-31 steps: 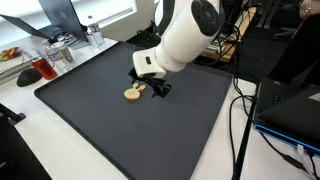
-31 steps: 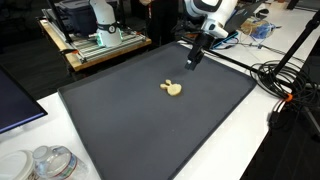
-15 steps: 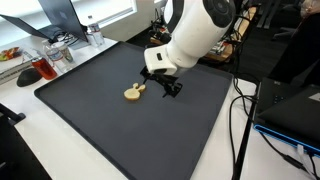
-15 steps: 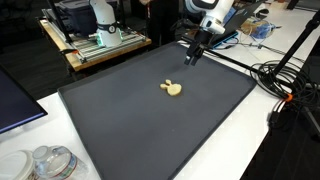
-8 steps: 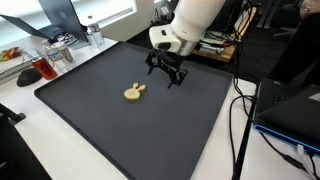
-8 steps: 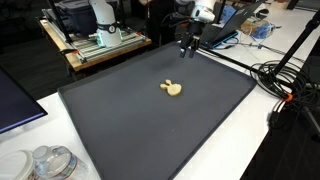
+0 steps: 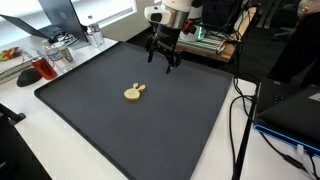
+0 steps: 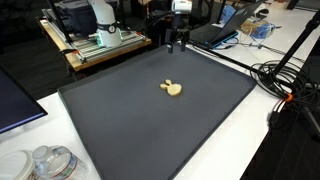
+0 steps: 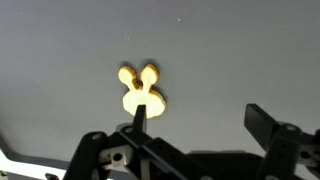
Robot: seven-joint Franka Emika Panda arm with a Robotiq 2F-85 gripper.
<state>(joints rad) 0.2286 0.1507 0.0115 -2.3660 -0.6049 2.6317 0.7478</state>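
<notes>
Dark mat (image 7: 150, 135) is lying flat on the white counter (image 7: 45, 140), filling most of both exterior views. Tool (image 7: 165, 62) is hanging in the air above the mat near one edge, jaws standing wide apart and gripping nothing. Tan rabbit-shaped piece (image 7: 134, 93) is lying flat near the mat's middle, well apart from the tool; in the wrist view it is showing just past one of the fingers (image 9: 140, 112).
</notes>
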